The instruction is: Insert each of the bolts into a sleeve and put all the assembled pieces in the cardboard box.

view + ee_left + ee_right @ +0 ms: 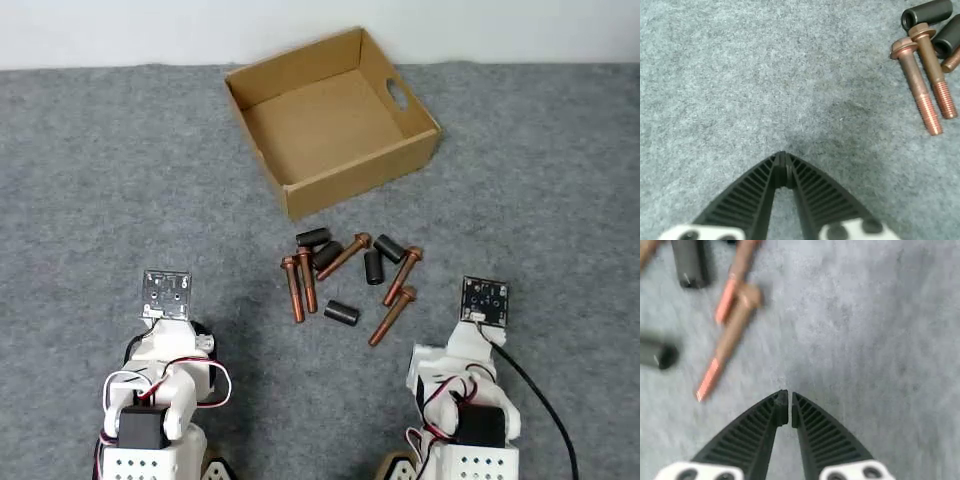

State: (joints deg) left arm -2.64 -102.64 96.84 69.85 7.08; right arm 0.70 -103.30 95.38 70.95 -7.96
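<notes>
Several copper bolts [293, 288] and short black sleeves [341, 313] lie loose on the grey mat, just in front of the cardboard box [300, 185], which holds nothing. My left gripper [785, 158] is shut with nothing in it, low over bare mat; two bolts [917, 87] and a sleeve [926, 12] lie off to one side of it. My right gripper [788, 396] is also shut on nothing, above the mat, with a bolt [730, 337] and a sleeve [690, 262] a short way ahead of it. Both arms stand at the near edge, left [165, 400] and right [470, 400].
Grey carpet-like mat [110, 180] covers the whole table. The box has a hand-hole [397, 95] in its right wall. Open mat lies to the left and right of the pile.
</notes>
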